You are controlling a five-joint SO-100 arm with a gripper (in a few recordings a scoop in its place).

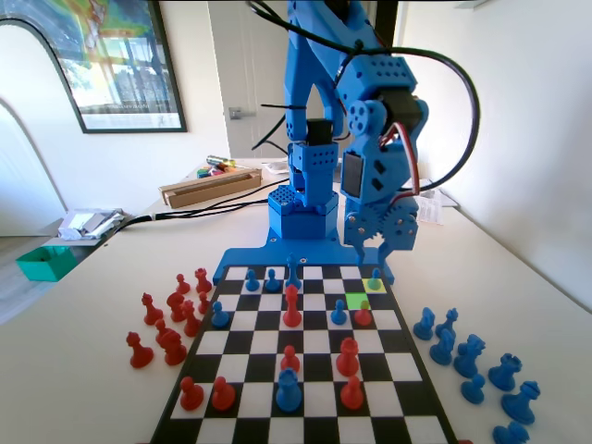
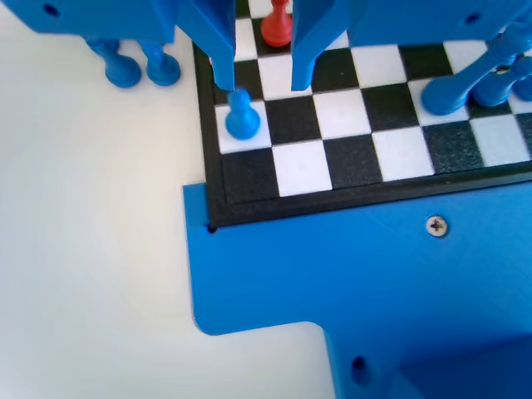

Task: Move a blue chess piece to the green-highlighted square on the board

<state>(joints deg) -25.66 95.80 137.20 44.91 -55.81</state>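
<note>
A small blue pawn (image 1: 374, 277) stands on the pale yellow square (image 1: 375, 287) near the far right corner of the board (image 1: 407, 370). My gripper (image 1: 376, 248) hangs just above it. In the wrist view the nearly closed gripper (image 2: 262, 79) is low over the board. The pawn (image 2: 242, 116) stands upright right under the left jaw's tip, more beside the gap than inside it, and nothing is held. The green-highlighted square (image 1: 359, 301) lies one row nearer and slightly left, with a red pawn (image 1: 363, 314) at its near side.
Another blue pawn (image 1: 339, 313) and a tall red piece (image 1: 292, 305) stand nearby on the board. Several red pieces (image 1: 171, 324) lie off the board's left side and several blue ones (image 1: 472, 356) off its right. A red piece (image 2: 277, 25) stands beyond the jaws.
</note>
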